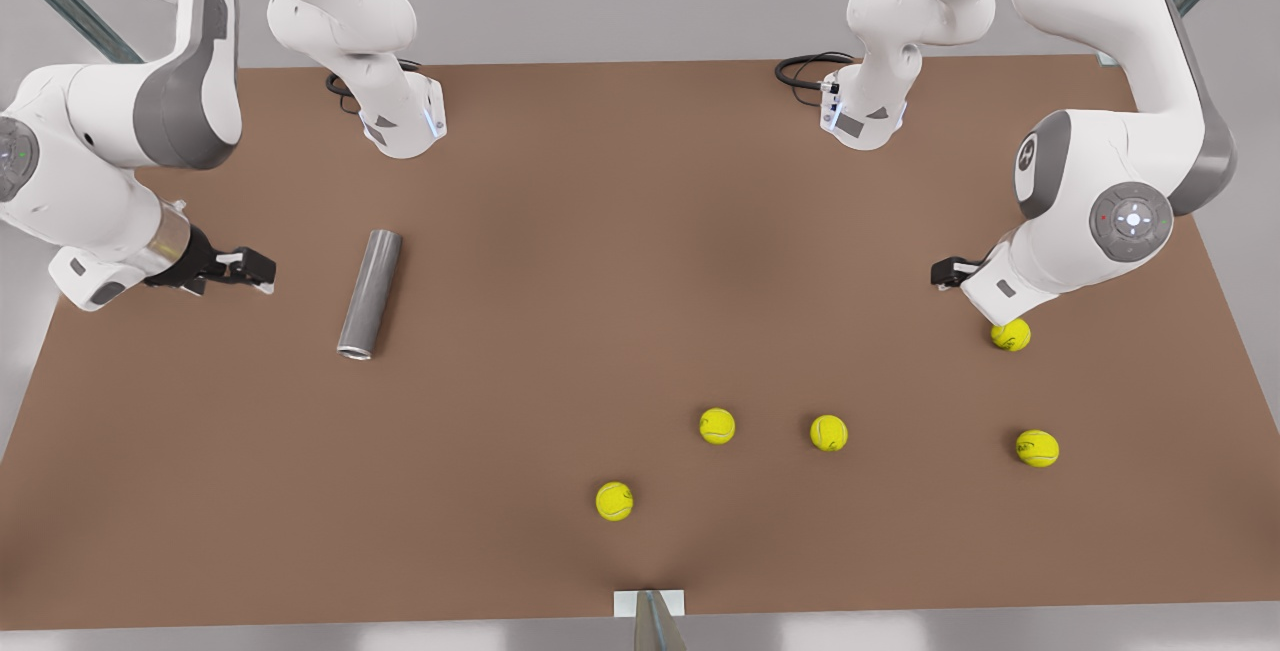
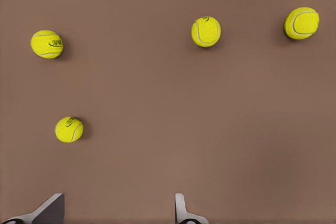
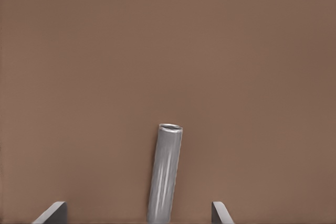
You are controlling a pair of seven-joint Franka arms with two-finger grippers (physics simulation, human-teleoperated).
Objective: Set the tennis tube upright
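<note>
The tennis tube [image 1: 370,293] is a slim grey metallic cylinder lying on its side on the brown table at the front view's left, its silvery rim toward the near edge. My right gripper [image 1: 245,269] hovers just left of it in the front view, open and holding nothing. In the right wrist view the tennis tube [image 3: 165,174] runs away from between the spread fingers of my right gripper [image 3: 136,214]. My left gripper [image 1: 945,274] waits at the front view's right, far from the tube. The left wrist view shows my left gripper [image 2: 118,216] open above the table with four tennis balls on it.
Several yellow tennis balls lie on the table [image 1: 640,181], toward the front view's near right, one [image 1: 1011,334] just under the left arm's hand, another [image 1: 614,501] near the front edge. Both arm bases stand at the far edge. A small bracket [image 1: 650,611] sits at the near edge.
</note>
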